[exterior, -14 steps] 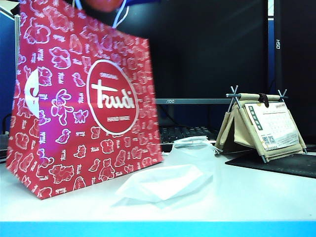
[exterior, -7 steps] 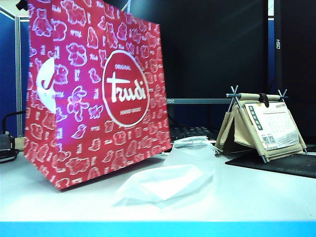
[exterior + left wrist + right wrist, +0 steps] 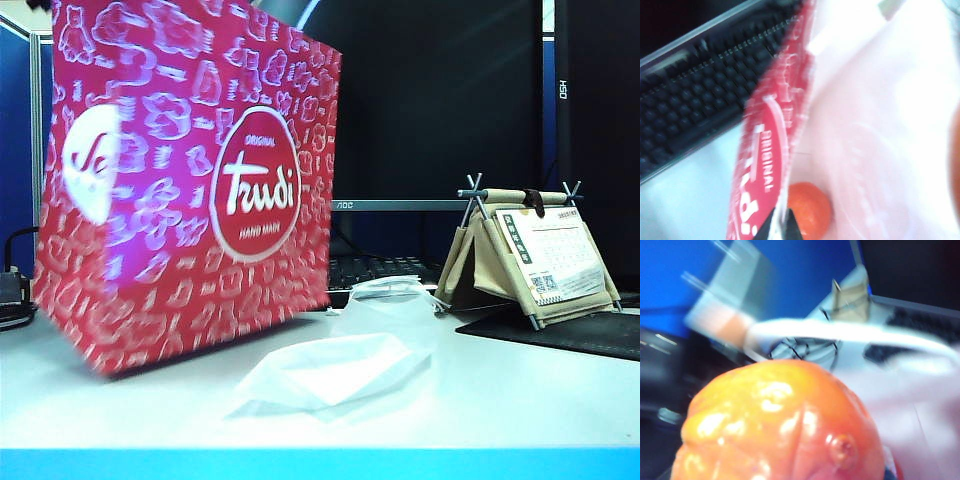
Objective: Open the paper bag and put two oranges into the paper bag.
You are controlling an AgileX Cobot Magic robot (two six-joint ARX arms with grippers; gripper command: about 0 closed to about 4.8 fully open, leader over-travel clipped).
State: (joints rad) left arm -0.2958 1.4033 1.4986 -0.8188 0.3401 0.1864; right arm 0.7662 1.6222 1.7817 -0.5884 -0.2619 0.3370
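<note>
From the outside camera we get the red paper bag (image 3: 190, 180) standing tilted on the white counter (image 3: 500, 400), a bit blurry, with a thin white plastic bag (image 3: 335, 370) lying just beside it and a little desk calendar (image 3: 530, 250) off to the right. No claws or fruit visible from here.

The left wrist camera looks down inside the bag: one orange (image 3: 809, 210) sits at the bottom. The left claw (image 3: 777, 227) is pinched tight on the bag's top edge, keyboard (image 3: 700, 95) beyond.

Right wrist camera is mostly filled by the second orange (image 3: 780, 425), sitting in the right claw, whose fingers we can't actually see.
</note>
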